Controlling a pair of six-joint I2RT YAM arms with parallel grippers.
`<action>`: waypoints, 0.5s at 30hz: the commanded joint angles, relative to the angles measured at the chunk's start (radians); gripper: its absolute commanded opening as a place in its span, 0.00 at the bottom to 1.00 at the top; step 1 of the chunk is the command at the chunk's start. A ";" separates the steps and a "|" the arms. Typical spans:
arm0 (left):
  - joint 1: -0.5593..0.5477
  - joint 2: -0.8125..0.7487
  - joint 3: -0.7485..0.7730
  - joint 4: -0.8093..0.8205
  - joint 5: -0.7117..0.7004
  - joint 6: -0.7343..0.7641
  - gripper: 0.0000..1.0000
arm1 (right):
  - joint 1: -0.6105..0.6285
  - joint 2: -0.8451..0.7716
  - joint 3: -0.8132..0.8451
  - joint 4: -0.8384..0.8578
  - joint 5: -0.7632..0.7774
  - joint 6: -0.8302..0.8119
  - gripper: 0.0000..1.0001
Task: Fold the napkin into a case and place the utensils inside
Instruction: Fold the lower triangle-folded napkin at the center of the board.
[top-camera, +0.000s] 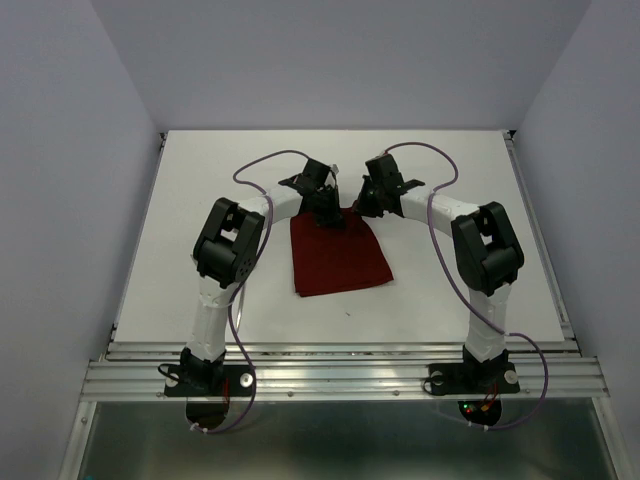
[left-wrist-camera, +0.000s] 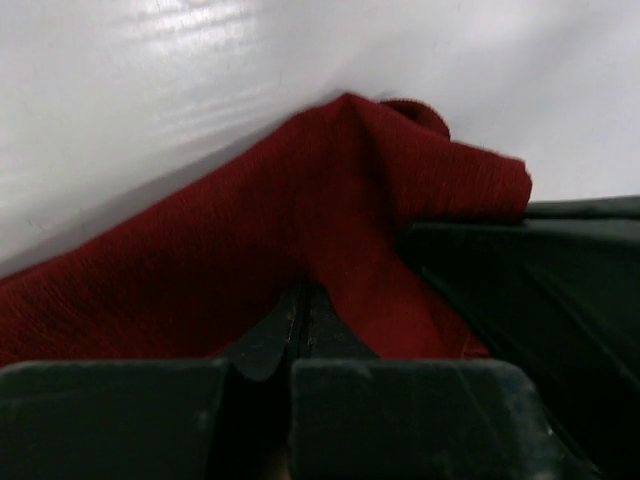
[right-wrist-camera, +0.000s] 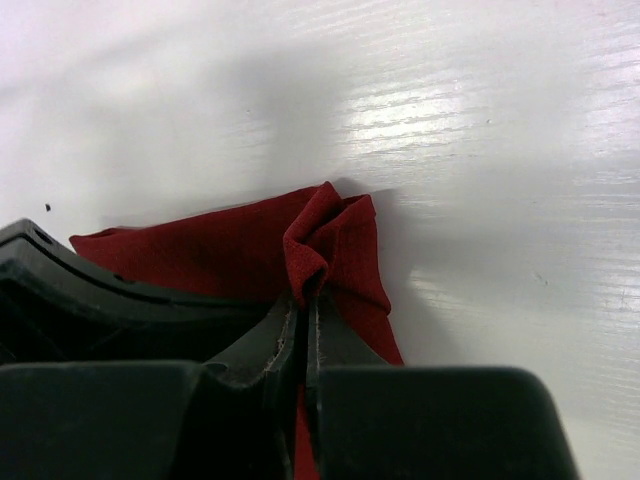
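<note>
Toward the arm bases, the maroon napkin (top-camera: 340, 262) lies flat on the white surface (top-camera: 200, 200). At its far edge, the left fingers (left-wrist-camera: 262, 345) pinch a bunched fold, and just beside them the right fingers (right-wrist-camera: 272, 345) clamp a crumpled corner.

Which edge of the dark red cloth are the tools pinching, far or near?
The far edge of the dark red cloth napkin: left tool and right tool both clamp it there; the near edge lies flat, untouched.
</note>
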 joint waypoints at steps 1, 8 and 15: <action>0.001 -0.096 -0.063 0.031 0.068 -0.013 0.00 | 0.009 -0.022 0.001 0.039 0.024 0.008 0.01; -0.001 -0.099 -0.066 0.054 0.091 -0.032 0.00 | 0.009 -0.020 0.006 0.039 0.021 0.007 0.01; -0.013 -0.066 -0.046 0.067 0.109 -0.049 0.00 | 0.009 -0.019 0.006 0.037 0.017 0.007 0.01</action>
